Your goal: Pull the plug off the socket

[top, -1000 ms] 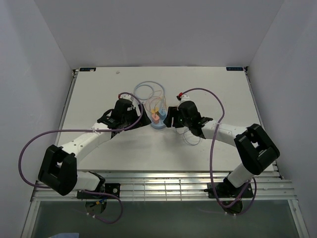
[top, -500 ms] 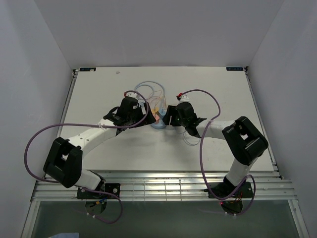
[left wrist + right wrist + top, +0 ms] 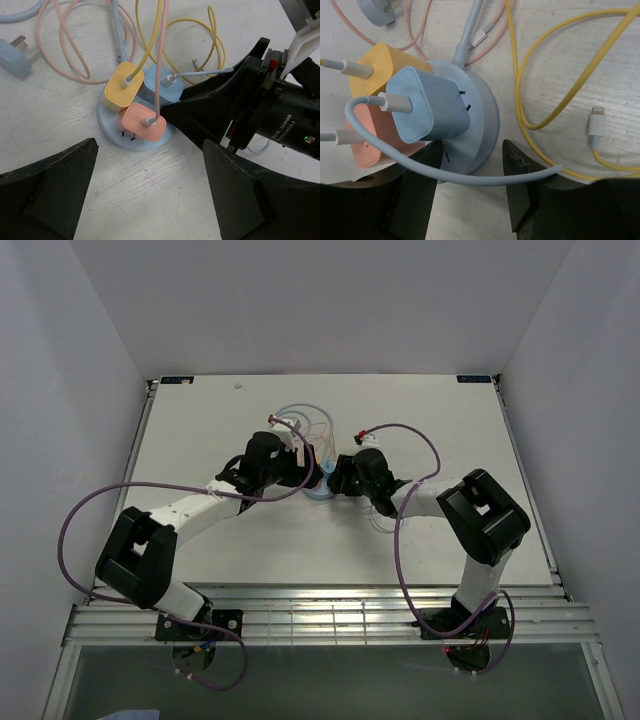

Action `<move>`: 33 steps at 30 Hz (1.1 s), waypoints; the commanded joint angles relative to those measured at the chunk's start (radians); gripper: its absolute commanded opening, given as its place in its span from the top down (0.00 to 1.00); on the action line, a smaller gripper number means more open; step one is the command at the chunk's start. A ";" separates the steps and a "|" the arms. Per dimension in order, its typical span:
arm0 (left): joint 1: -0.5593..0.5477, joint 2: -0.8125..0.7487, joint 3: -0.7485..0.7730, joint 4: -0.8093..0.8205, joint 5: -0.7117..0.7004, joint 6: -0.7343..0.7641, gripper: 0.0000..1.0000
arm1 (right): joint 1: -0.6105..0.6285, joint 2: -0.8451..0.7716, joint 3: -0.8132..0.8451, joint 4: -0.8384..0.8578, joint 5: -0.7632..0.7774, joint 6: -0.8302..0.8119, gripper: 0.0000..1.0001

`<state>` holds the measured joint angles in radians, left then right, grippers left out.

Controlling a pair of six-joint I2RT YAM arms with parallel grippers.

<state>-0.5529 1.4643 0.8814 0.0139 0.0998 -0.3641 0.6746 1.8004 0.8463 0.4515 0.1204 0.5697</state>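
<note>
White table point(image 3: 200, 430), plain pale walls point(image 3: 320, 300) on three sides, slatted metal rail point(image 3: 330, 616) along near edge

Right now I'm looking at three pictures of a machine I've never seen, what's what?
Two robot arms work at a table. One picture looks down from above; the other two come from a camera on each wrist. On it lies a round blue socket holding a yellow plug, a blue plug and a pink plug, among cords. The left gripper hangs wide open above them, holding nothing. The right gripper straddles the socket's rim; whether it presses it I can't tell.
</note>
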 commanded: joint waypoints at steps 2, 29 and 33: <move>-0.004 0.071 0.030 0.081 0.095 0.099 0.02 | 0.003 0.016 0.001 0.068 0.018 0.001 0.44; 0.010 0.208 0.096 0.144 0.061 0.152 0.17 | 0.003 0.030 -0.036 0.283 -0.033 -0.156 0.38; 0.013 0.214 0.093 0.146 0.069 0.146 0.22 | 0.003 0.031 -0.041 0.340 -0.041 -0.179 0.37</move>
<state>-0.5465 1.6859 0.9436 0.1417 0.1467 -0.2260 0.6746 1.8435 0.8082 0.6781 0.0860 0.4385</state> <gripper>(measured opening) 0.805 0.627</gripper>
